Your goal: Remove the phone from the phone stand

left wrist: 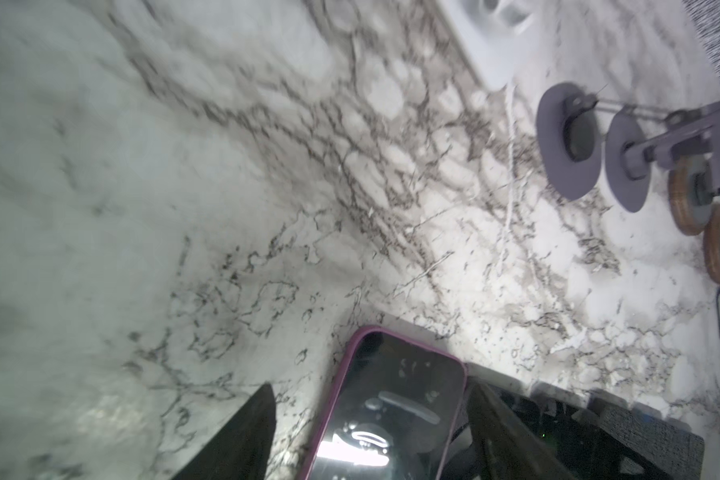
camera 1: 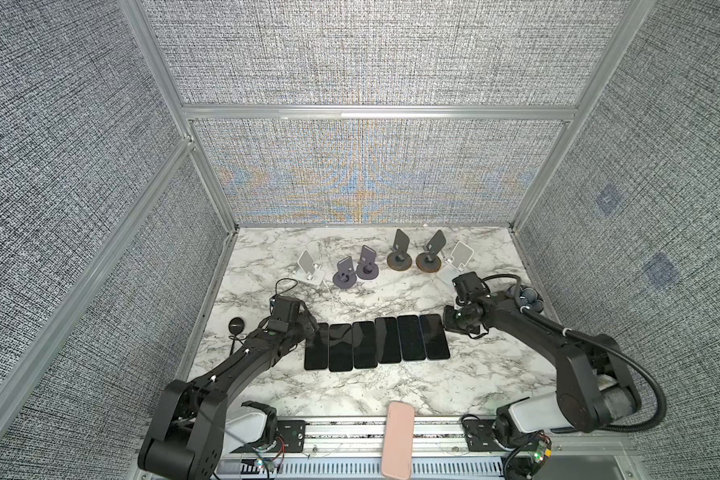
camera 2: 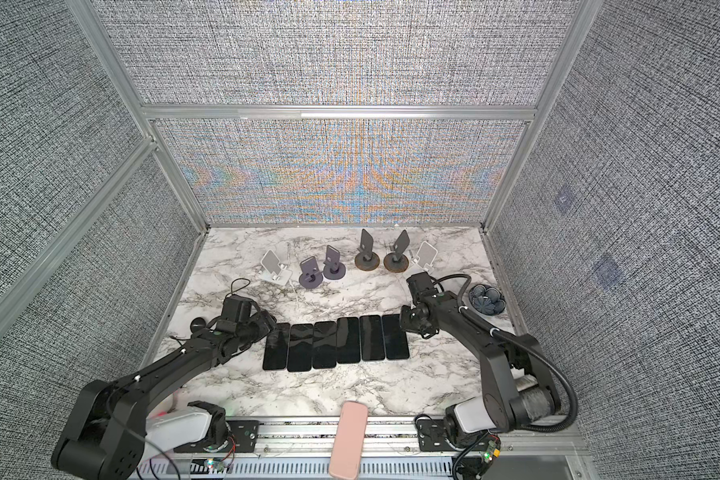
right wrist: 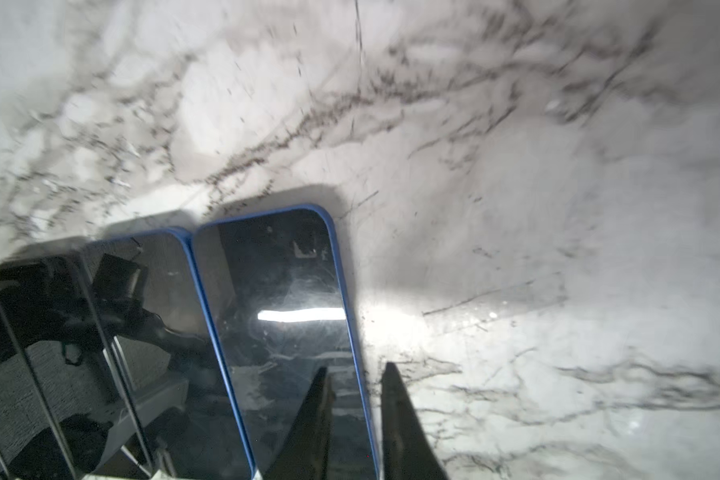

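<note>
Six phones (camera 1: 387,340) flat, screens up, long axes front-to-back

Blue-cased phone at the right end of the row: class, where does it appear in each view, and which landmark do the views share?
In both top views: blue-cased phone, rightmost of the flat row, lower centre.
Left wrist: lower right, at the far end of the row.
Right wrist: lower centre, its long edge between the right gripper's jaws.
Shared landmark: marbled table.
</note>
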Controlling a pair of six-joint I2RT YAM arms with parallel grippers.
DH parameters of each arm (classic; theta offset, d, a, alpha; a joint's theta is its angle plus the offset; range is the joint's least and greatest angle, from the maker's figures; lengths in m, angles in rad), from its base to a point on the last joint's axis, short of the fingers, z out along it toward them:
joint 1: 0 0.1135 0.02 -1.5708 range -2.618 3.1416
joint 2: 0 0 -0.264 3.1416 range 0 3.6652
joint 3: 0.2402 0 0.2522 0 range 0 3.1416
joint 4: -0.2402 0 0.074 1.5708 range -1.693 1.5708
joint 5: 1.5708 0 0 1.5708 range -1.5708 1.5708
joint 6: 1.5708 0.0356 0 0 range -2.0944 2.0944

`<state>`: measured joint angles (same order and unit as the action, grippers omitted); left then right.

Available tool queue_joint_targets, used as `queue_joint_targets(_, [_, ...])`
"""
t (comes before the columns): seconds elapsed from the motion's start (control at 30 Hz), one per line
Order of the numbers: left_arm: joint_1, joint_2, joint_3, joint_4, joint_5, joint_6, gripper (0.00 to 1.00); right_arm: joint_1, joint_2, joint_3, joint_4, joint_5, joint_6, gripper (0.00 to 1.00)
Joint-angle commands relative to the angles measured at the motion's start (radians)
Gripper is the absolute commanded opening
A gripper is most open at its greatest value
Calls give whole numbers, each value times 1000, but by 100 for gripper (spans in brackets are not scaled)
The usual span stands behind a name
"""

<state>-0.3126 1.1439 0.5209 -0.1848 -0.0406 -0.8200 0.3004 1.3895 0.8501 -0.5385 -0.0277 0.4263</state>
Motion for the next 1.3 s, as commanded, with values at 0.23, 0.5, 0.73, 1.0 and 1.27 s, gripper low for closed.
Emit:
queue_joint_targets(0.23, [3, -176, 156, -162, -475, 339, 97, -53, -235, 11, 187, 233, -200, 98])
queue_joint_targets(0.5, [70, -67, 116, 90, -597, 527, 99, -73, -236, -272, 722, 384, -350, 99])
queue_joint_targets(0.73, [177, 113, 42, 388, -551, 666, 99, -83, -92, -418, 1032, 490, -427, 99])
queue_joint_targets(1.0, [195, 289, 14, 691, -526, 704, 99, -106, 8, -436, 1246, 469, -461, 99])
queue_joint_targets(1.27, [204, 361, -10, 836, -469, 760, 99, -116, 88, -470, 1392, 470, -480, 99])
